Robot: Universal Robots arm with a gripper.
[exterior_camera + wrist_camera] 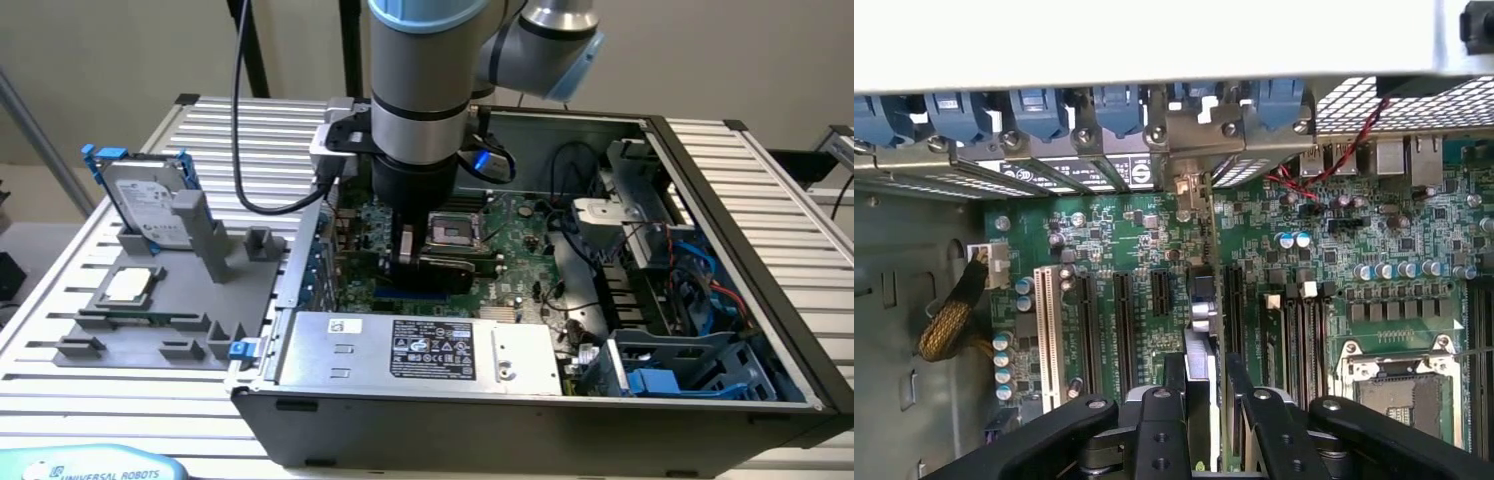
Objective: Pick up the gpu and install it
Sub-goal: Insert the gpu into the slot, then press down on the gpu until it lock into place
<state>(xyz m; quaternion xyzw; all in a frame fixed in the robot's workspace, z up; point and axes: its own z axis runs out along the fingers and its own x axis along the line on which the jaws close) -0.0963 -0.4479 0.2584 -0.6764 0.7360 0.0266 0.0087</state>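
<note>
Clamping the gpu [1200, 330] edge-on in the gripper [1204, 400], holding its long axis toward twelve o'clock, hanging directly over the motherboard [1334, 240] slots

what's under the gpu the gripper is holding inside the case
The gpu stands edge-on in the gripper, above the green motherboard and its long dark expansion slots. The slot directly beneath the card is covered by the card and gripper.
</note>
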